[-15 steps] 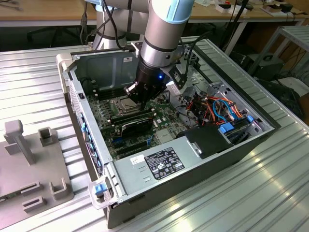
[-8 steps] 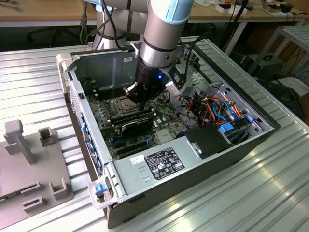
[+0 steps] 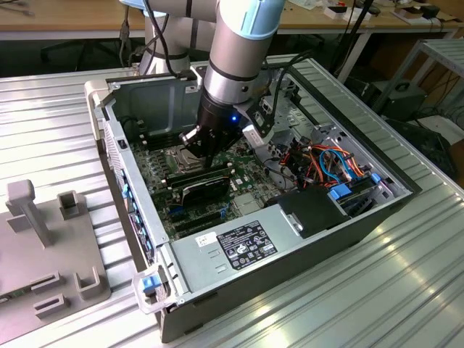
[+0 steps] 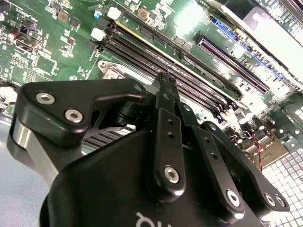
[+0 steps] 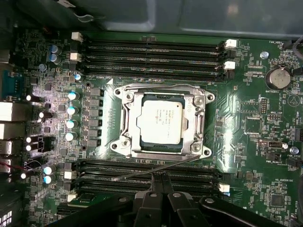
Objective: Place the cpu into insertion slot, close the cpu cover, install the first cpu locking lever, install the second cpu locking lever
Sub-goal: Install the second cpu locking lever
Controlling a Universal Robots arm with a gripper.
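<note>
The cpu (image 5: 160,122) lies flat in the insertion slot (image 5: 124,98), silver top face up. The cpu cover (image 5: 193,124) is down over it, framing the chip through its square window. One thin wire lever (image 5: 156,87) lies along the far edge of the socket. A second lever (image 5: 142,173) stands off slantwise across the memory slots on the near side. My gripper (image 5: 161,177) is shut, its tips right beside this slanted lever, with nothing visible between them. The shut tips (image 4: 166,81) point at the board. In the exterior view the gripper (image 3: 194,151) hangs over the socket inside the open case.
Long black memory slots (image 5: 151,52) flank the socket on both sides. Capacitors (image 5: 71,109) and a coin cell (image 5: 277,78) stand nearby. The case walls (image 3: 109,138), coloured cables (image 3: 333,163) and a grey power supply (image 3: 312,210) surround the board. A grey fixture (image 3: 43,239) sits at the exterior view's left.
</note>
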